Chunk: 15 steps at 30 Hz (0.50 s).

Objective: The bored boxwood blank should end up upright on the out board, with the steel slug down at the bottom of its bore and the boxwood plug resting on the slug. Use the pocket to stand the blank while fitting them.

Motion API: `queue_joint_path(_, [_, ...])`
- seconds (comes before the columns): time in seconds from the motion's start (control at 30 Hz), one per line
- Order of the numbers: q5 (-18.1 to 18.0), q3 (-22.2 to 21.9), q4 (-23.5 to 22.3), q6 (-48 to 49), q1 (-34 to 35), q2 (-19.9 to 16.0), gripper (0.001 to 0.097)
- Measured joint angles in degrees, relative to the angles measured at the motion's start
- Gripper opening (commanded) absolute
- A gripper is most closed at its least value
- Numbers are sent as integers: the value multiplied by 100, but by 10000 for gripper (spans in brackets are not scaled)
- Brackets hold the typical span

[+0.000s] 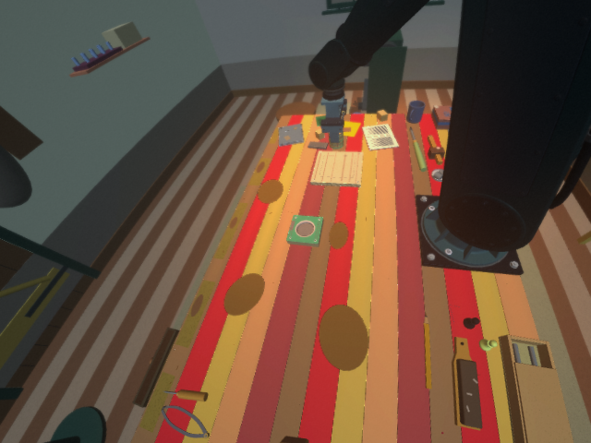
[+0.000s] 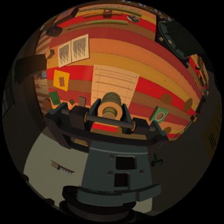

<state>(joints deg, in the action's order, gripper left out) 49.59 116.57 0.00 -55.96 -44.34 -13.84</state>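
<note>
The bored boxwood blank (image 2: 111,105), a banded pale cylinder with its bore facing the wrist camera, is held upright between the closed fingers of my gripper (image 1: 334,138). It hangs just above the far edge of the pale slatted out board (image 1: 337,168). What sits inside the bore I cannot tell. The green pocket block (image 1: 305,230) with its round recess stands empty nearer the middle of the striped bench. In the side camera the blank is mostly hidden by the gripper.
The robot's dark base (image 1: 470,229) and arm fill the right side. An open booklet (image 1: 380,137), a yellow square (image 1: 352,128), a grey plate (image 1: 291,134), a blue cup (image 1: 416,111) and small blocks crowd the far end of the bench.
</note>
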Motion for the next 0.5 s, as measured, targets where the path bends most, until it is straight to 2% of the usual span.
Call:
queue_joint_path(0.3, [-9,-6,1,27,-22,-14,33])
queue_joint_path(0.5, [-144,19,0,30,-26,-121,33])
